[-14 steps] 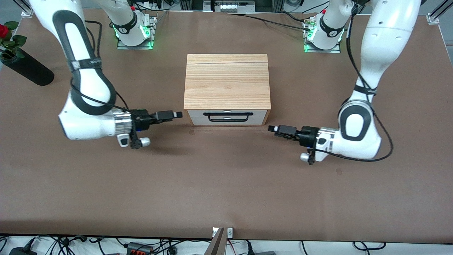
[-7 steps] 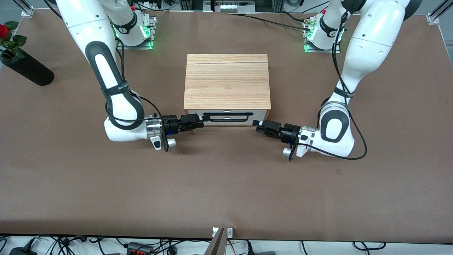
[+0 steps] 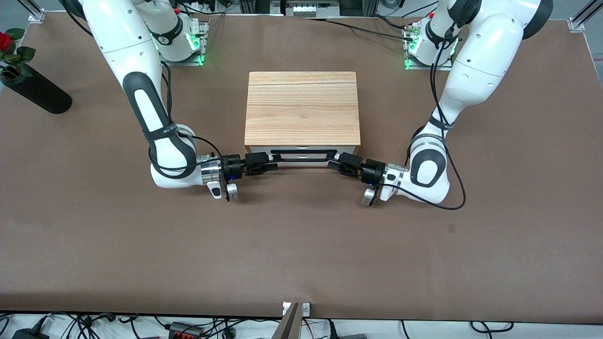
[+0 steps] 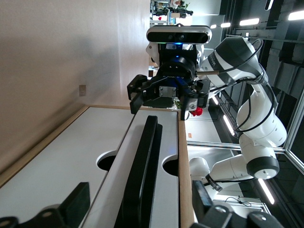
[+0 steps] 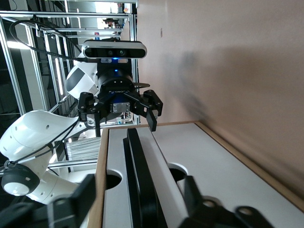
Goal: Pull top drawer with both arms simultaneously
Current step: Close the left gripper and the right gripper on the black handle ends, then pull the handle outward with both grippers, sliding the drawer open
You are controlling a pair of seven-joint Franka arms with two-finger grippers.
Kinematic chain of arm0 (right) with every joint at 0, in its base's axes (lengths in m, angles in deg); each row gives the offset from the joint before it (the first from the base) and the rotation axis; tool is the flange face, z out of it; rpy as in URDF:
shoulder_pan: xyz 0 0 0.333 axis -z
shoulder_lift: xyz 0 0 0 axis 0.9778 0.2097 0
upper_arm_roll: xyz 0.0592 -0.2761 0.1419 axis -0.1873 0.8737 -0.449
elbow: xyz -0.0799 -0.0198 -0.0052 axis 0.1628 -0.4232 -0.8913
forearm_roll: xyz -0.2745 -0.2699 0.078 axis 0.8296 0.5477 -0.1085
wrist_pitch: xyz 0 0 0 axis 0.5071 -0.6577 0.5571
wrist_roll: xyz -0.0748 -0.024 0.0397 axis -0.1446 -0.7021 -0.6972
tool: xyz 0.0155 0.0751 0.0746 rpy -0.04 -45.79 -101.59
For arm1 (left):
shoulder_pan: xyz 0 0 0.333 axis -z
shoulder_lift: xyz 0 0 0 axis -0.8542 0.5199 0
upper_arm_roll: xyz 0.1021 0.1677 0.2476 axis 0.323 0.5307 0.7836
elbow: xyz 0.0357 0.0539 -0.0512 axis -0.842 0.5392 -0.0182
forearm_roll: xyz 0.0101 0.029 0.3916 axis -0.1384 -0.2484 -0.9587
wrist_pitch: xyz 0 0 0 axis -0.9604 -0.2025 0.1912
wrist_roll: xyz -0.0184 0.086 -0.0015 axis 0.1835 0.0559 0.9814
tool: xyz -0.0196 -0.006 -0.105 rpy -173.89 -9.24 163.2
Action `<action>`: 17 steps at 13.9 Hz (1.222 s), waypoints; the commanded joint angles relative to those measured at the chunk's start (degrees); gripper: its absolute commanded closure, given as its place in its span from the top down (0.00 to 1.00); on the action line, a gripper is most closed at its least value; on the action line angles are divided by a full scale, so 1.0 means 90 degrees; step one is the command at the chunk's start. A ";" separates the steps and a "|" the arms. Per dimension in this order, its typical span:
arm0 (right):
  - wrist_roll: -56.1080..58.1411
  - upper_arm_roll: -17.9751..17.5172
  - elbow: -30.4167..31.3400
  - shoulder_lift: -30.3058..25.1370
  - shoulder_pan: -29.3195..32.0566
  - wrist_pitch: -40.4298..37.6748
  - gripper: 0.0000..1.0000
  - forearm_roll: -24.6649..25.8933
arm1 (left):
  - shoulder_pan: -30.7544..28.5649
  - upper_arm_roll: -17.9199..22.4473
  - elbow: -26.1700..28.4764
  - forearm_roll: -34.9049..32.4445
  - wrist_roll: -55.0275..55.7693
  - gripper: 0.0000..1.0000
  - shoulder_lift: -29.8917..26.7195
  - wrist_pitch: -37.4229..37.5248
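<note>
Presently found the top drawer [image 3: 347, 150] shut flush in the face of the cabinet [image 3: 301, 103], directly under the wood-grain slab, on the side turned toward the front camera. Noted the black bar handle [image 4: 142, 171] running across the middle three-fifths or so of the white panel. Located the left gripper [image 3: 335, 165] at the handle end toward the left arm's end of the table, fingers [image 4: 73, 206] spread apart on either side of the bar, nothing clamped. Located the right gripper [image 3: 269, 165] at the other handle end, likewise spread around the bar and holding nothing. Judged the drawer rigid, light and apparently unloaded, sliding on straight runners; expected binding if drawn harder at one end than the other. Judged the bar stiff but thin and smooth, so liable to slip through loose pads. Recommended closing both pairs of fingers squarely on the bar near its ends, then pulling level and evenly toward the front camera. Expected the small cabinet to creep along the table [image 3: 301, 245] under a sharp tug.
</note>
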State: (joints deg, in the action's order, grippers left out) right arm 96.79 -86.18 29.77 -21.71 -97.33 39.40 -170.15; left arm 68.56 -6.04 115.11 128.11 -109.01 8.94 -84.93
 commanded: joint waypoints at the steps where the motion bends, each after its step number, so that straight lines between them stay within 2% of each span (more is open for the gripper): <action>1: 0.0268 -0.0054 0.0201 -0.0063 0.0010 -0.0237 0.48 -0.0159 | -0.0014 -0.0012 0.0190 0.0220 -0.0309 0.58 -0.0076 0.0033; 2: 0.0307 -0.0054 0.0201 -0.0005 0.0020 -0.0305 0.45 -0.0159 | -0.0014 -0.0012 0.0210 0.0221 -0.0309 0.57 -0.0076 0.0033; 5: 0.0317 -0.0054 0.0191 -0.0004 0.0030 -0.0403 0.27 -0.0159 | -0.0004 -0.0012 0.0220 0.0230 -0.0309 0.40 -0.0076 0.0043; 7: 0.0317 -0.0054 0.0191 -0.0004 0.0030 -0.0423 0.21 -0.0159 | 0.0005 -0.0021 0.0239 0.0230 -0.0319 0.38 -0.0076 0.0043; 9: 0.0317 -0.0054 0.0162 -0.0004 0.0040 -0.0423 0.18 -0.0159 | 0.0015 -0.0031 0.0327 0.0279 -0.0319 0.25 -0.0096 0.0043; 13: 0.0317 -0.0044 0.0133 -0.0004 0.0049 -0.0423 0.18 -0.0159 | -0.0004 -0.0051 0.0318 0.0386 -0.0319 0.19 -0.0086 0.0033; 17: 0.0317 -0.0044 0.0113 0.0015 0.0020 -0.0345 0.17 -0.0169 | 0.0015 -0.0051 0.0220 0.0727 -0.0309 0.17 -0.0038 -0.0045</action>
State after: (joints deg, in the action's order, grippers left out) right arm 99.95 -86.04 30.84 -21.03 -97.29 36.88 -170.42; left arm 68.55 -6.39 116.93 130.54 -111.89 9.23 -85.06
